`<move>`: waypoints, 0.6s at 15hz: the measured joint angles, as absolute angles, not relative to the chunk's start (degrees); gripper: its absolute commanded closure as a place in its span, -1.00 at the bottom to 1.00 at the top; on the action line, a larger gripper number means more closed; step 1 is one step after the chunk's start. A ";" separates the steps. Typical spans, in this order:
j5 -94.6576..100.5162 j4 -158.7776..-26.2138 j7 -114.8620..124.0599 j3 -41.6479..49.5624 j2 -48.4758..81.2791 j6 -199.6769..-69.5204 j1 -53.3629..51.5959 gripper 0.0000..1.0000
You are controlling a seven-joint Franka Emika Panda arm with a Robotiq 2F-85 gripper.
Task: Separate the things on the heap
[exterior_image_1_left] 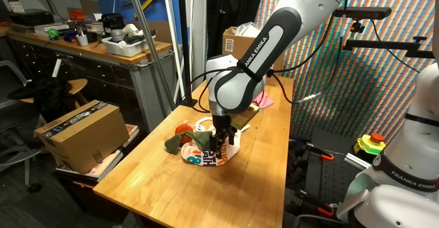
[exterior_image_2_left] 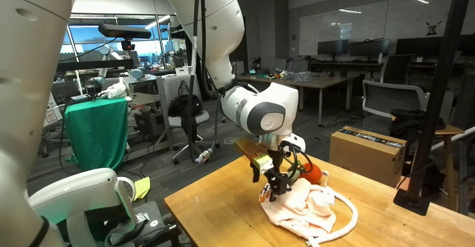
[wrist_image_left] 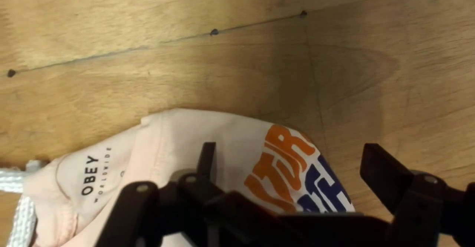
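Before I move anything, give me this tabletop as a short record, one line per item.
printed bag: crumpled on the wooden table, orange and purple lettering
white cord: loops out beside the bag
red ball: next to the bag, partly behind the green piece
green piece: crosses the ball's front in an exterior view, one end overlapping the bag
pink cloth: apart from the rest, farther along the table
gripper: open, over the bag's lettered edge; contact cannot be told
left to separate: bag, ball, green piece

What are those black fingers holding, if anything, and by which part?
Nothing: the fingers stand wide apart, with part of the printed bag showing between them, not gripped. Whether either touches the bag, I can't tell.
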State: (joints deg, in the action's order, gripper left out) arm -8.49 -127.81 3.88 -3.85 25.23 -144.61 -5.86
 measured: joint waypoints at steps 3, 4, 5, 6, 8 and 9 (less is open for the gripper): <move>-6.37 -127.80 6.74 -2.89 26.23 -147.49 -6.31 -1.00; -6.06 -127.80 7.48 -2.60 26.54 -148.29 -6.36 -1.00; -5.84 -127.80 8.15 -2.30 26.87 -149.14 -6.38 -1.00; -5.71 -127.80 8.76 -1.96 27.20 -150.01 -6.40 -1.00; -5.42 -127.79 9.82 -1.19 27.88 -151.32 -6.51 -1.00; -5.03 -127.79 10.44 -0.71 28.29 -151.86 -6.64 -1.00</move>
State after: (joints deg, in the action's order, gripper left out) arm -5.03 -127.79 10.44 -0.71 28.29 -151.86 -6.64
